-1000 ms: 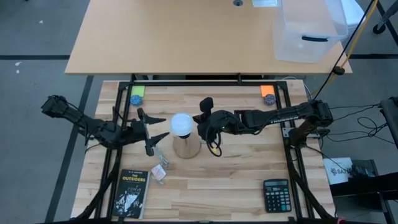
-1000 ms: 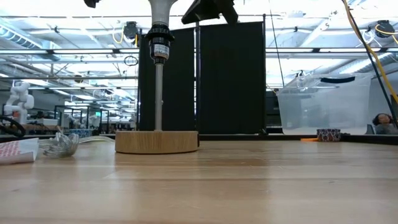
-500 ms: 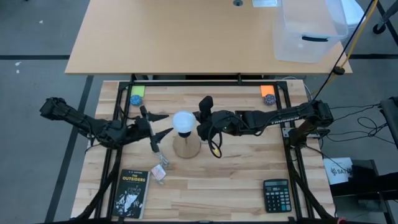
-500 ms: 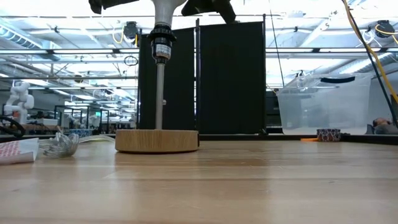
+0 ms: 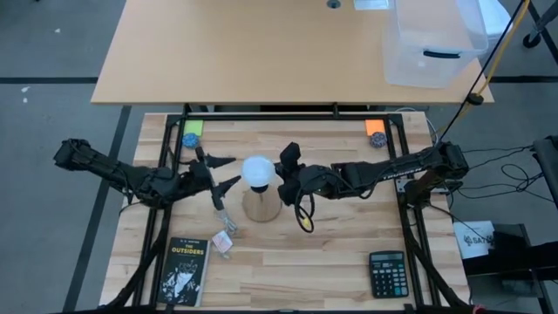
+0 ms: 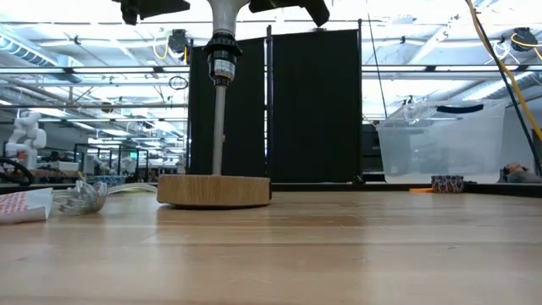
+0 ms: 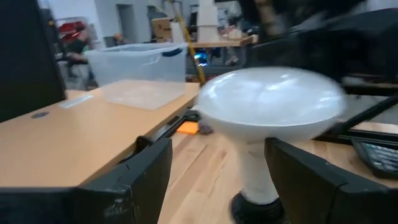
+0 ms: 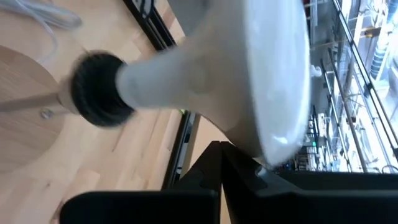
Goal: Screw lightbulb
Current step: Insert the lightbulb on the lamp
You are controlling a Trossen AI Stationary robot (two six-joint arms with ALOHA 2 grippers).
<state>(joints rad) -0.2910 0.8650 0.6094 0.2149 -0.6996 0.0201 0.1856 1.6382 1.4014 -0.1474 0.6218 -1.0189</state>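
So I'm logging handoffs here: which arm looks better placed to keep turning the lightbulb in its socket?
Probably the right. The right gripper sits against the lightbulb, a finger touching its globe. The left gripper is open beside the bulb, fingers apart from it.

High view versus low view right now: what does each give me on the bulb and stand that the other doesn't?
Only the high view shows the lightbulb's globe from above, with the left gripper and right gripper on either side of it, plus the book and calculator. Only the low view shows the whole length of the thin pole and the full side of the wooden base. Both share the bulb on the stand.
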